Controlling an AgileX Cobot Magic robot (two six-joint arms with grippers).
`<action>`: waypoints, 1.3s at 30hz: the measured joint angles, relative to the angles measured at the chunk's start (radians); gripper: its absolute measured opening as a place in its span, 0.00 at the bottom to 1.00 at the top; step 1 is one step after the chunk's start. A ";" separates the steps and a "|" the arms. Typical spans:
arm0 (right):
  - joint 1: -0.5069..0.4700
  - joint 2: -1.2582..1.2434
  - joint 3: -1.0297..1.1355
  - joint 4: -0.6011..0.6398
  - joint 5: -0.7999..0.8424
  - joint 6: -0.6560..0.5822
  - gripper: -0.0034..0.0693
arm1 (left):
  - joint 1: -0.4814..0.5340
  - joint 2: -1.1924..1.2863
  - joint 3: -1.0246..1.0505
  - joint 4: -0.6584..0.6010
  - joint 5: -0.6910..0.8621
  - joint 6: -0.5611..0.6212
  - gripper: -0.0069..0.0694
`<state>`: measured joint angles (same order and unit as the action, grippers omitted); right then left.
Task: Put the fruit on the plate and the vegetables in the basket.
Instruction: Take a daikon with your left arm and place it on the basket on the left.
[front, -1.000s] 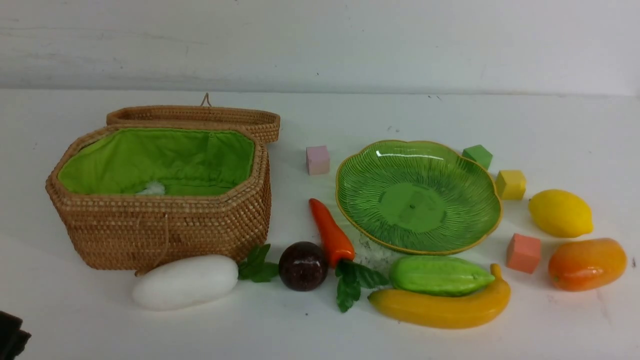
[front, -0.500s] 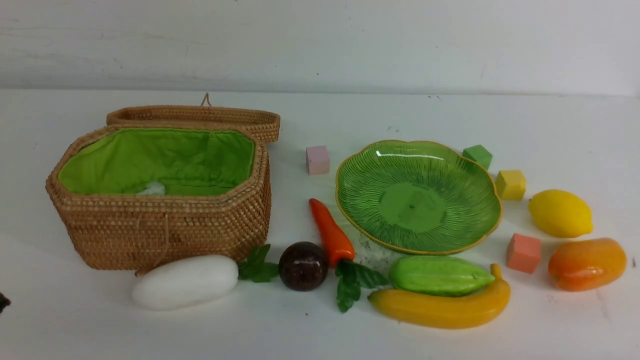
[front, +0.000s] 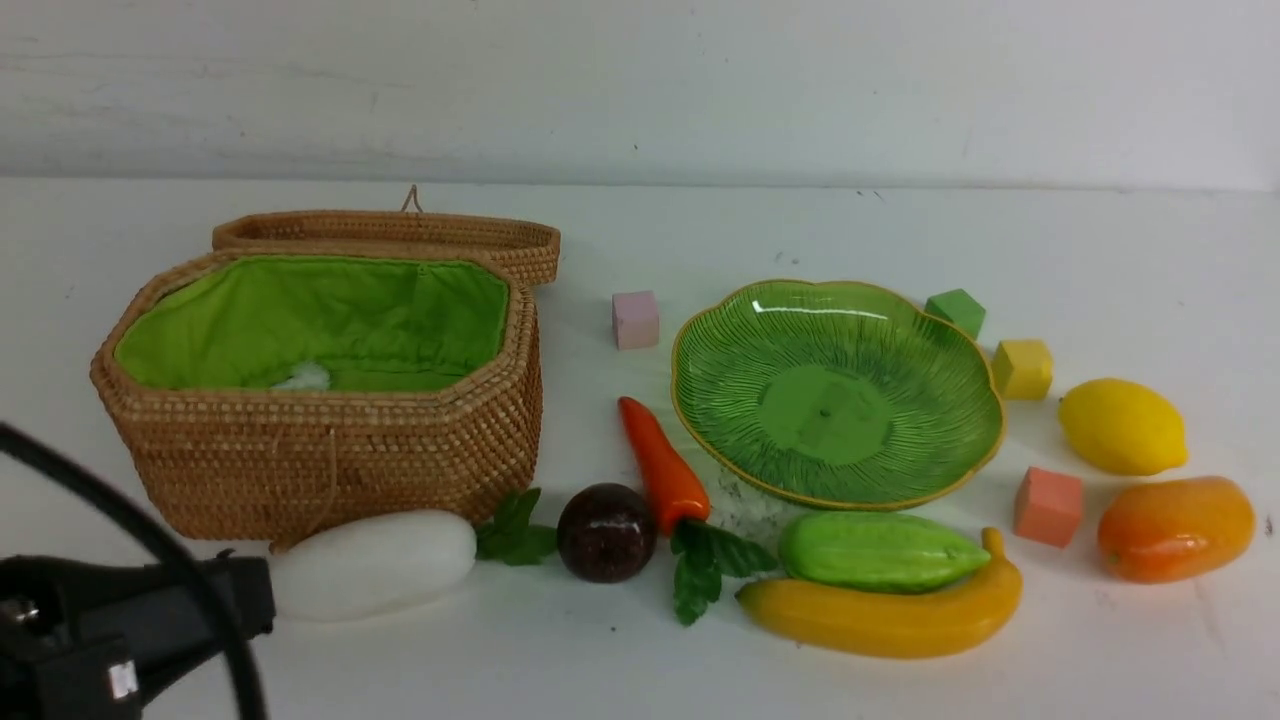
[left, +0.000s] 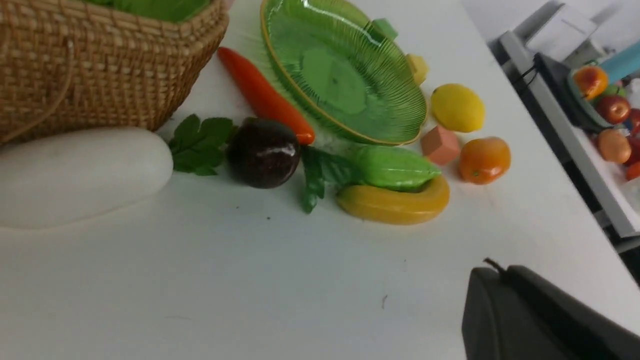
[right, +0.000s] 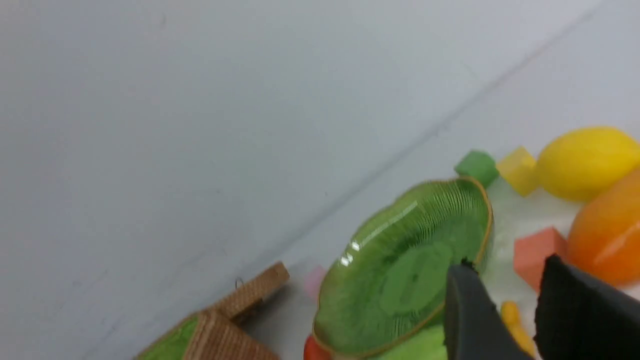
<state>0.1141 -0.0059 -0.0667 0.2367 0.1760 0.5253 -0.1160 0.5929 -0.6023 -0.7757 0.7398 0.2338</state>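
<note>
The open basket (front: 320, 460) stands at the left and the green plate (front: 830, 400) right of centre, bare. In front lie the white radish (front: 375, 562), maroon ball (front: 605, 532), carrot (front: 660, 465), green gourd (front: 875, 550) and banana (front: 880, 620). The lemon (front: 1122, 427) and mango (front: 1175, 527) lie at the right. My left gripper (front: 262, 595) is high above the table; its fingers (left: 500, 280) are pressed together and empty. My right gripper (right: 507, 267) is out of the front view; it is partly open and points level.
The basket lid (front: 400, 232) lies open behind the basket. Foam cubes sit round the plate: pink (front: 635, 320), green (front: 955, 312), yellow (front: 1021, 369) and salmon (front: 1047, 506). A side shelf (left: 565, 130) with other fruit stands beyond the table's right edge.
My left arm has come into the front view from the bottom left and now hides the radish's left end. The objects have not moved.
</note>
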 joint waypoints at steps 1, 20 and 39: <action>0.020 0.019 -0.069 -0.013 0.085 -0.017 0.30 | 0.000 0.024 -0.012 0.008 0.015 0.030 0.07; 0.318 0.555 -0.969 0.203 1.000 -0.763 0.19 | 0.000 0.221 -0.267 0.375 0.331 0.137 0.07; 0.318 0.555 -0.973 0.236 0.971 -1.005 0.23 | -0.211 0.689 -0.314 0.676 0.108 0.322 0.08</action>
<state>0.4323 0.5495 -1.0397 0.4732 1.1467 -0.4800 -0.3266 1.2818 -0.9164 -0.0999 0.8482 0.5560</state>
